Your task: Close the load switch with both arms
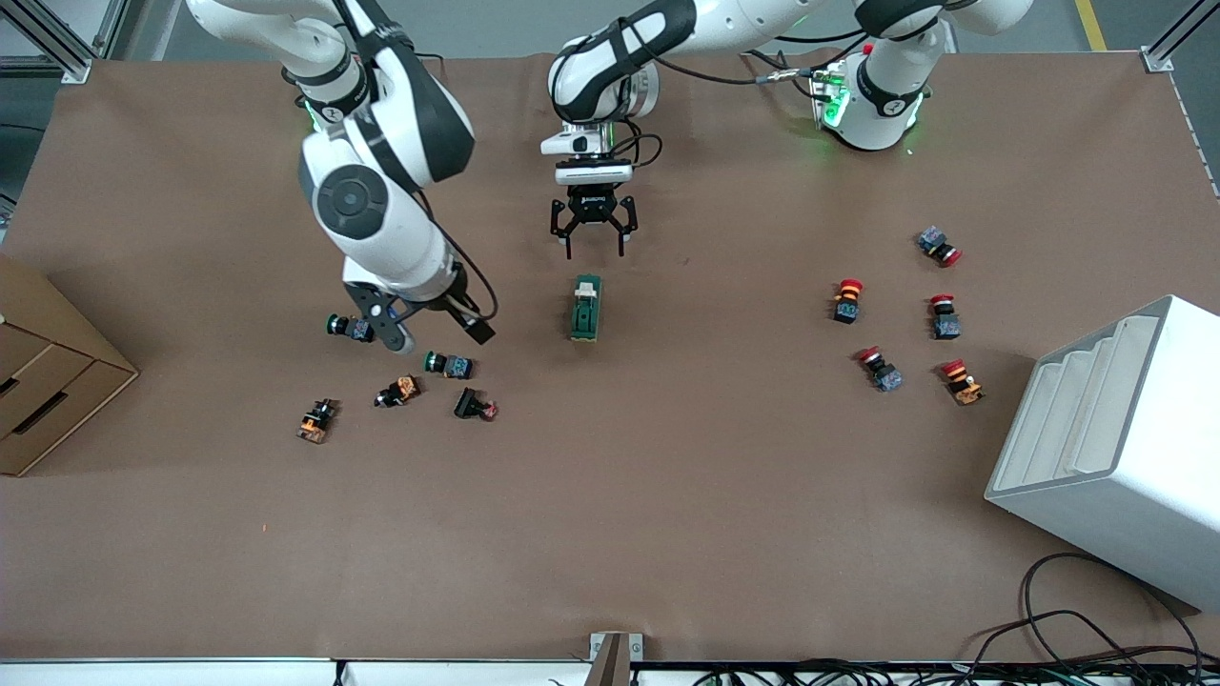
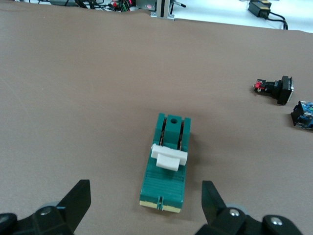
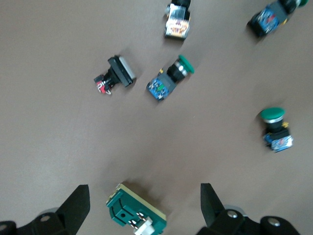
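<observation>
The load switch point(image 1: 585, 307), a dark-green block with a white lever point(image 2: 169, 157) across its middle, lies flat near the table's centre. My left gripper point(image 1: 593, 233) hangs open just on the robots' side of the switch, nothing between its fingers. In the left wrist view the switch point(image 2: 165, 171) lies ahead of the open left gripper point(image 2: 145, 188). My right gripper point(image 1: 434, 333) is open in the air over the push-buttons toward the right arm's end. The right wrist view shows the switch point(image 3: 136, 213) low between that gripper's point(image 3: 144, 196) spread fingers, untouched.
Green point(image 1: 449, 364), orange point(image 1: 398, 391) and black point(image 1: 475, 407) push-buttons lie below the right gripper. Several red-capped buttons point(image 1: 846, 300) sit toward the left arm's end. A cardboard box point(image 1: 48, 372) and a white bin point(image 1: 1115, 448) stand at the table's two ends.
</observation>
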Robot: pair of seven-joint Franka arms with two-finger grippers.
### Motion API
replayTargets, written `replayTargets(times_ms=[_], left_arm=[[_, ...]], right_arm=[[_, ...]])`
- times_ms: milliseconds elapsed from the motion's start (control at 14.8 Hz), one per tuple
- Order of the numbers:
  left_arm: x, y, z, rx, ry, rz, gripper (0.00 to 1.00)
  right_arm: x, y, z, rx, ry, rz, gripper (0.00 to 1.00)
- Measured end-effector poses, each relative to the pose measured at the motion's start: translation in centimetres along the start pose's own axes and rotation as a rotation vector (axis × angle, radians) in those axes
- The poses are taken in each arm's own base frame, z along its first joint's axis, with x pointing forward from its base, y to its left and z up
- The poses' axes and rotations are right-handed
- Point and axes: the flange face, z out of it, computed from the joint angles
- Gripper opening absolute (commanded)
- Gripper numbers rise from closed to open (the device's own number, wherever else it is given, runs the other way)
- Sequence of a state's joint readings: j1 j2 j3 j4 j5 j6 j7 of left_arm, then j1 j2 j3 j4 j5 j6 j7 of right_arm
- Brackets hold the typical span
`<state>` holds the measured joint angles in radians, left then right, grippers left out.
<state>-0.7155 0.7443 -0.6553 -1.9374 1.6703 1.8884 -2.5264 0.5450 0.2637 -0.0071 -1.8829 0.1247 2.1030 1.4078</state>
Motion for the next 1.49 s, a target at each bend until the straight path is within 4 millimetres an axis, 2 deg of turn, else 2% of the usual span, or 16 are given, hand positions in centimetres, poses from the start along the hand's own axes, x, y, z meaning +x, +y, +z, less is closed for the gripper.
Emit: replayTargets(times_ms=[338, 540, 810, 1485], left_arm=[[-2.5, -0.1, 1.0, 0.004, 0.041, 0.033, 0.99], [-3.3, -0.4, 1.9, -0.007, 0.065, 0.062, 0.99], [-4.6, -0.5, 2.6, -0.016, 0.062, 0.083, 0.99], [-6.2, 0.4, 2.3, -0.028, 0.054, 0.066, 0.99]], right_arm=[[-5.8, -1.8, 5.0, 0.024, 0.01, 0.031, 1.0], [-8.2, -2.1, 7.2, 0.021, 0.013, 0.01, 1.0], [-12.8, -2.2, 10.1, 0.029, 0.017, -0.053, 1.0], [-18.2, -1.4, 16.0, 0.014, 0.028, -0.141, 1.0]])
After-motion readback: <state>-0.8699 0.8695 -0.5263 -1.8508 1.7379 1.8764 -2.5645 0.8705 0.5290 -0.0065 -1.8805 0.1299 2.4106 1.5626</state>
